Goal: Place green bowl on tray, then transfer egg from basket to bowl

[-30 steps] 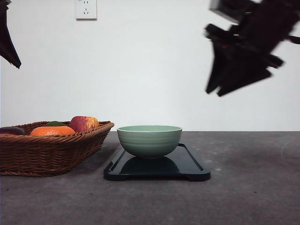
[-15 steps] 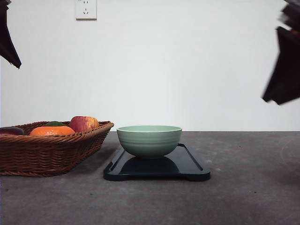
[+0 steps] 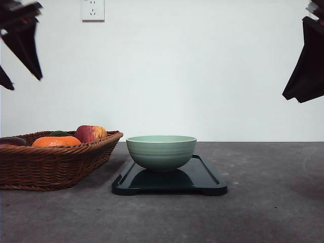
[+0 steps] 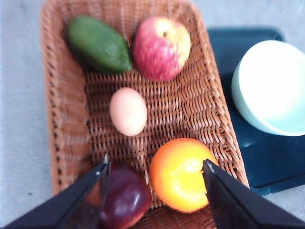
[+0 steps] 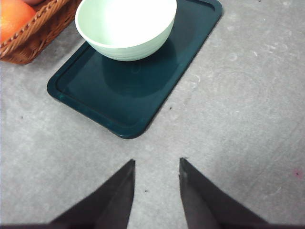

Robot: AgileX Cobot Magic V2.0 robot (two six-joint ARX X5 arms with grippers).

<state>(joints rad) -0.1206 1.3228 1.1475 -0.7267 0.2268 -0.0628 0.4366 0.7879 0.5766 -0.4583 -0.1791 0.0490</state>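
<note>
The green bowl (image 3: 161,151) stands upright on the dark tray (image 3: 205,178) at the table's middle, nearer the tray's far end. The tan egg (image 4: 128,111) lies on the floor of the wicker basket (image 4: 66,109), among fruit. My left gripper (image 4: 156,164) hovers open high above the basket, its fingers (image 4: 81,200) spread wide over the near end and short of the egg. It hangs at the upper left (image 3: 25,83) in the front view. My right gripper (image 5: 157,163) is open and empty, raised over bare table beside the tray (image 5: 133,90), at the right edge (image 3: 302,86).
The basket (image 3: 50,162) at the left also holds a red-yellow apple (image 4: 161,47), a green avocado (image 4: 97,43), an orange (image 4: 181,174) and a dark purple fruit (image 4: 124,198). The orange lies close beside the egg. Bare grey table (image 3: 273,202) stretches right of the tray.
My right arm has swung from above the tray out to the right edge. My left gripper has moved slightly right in the upper left corner.
</note>
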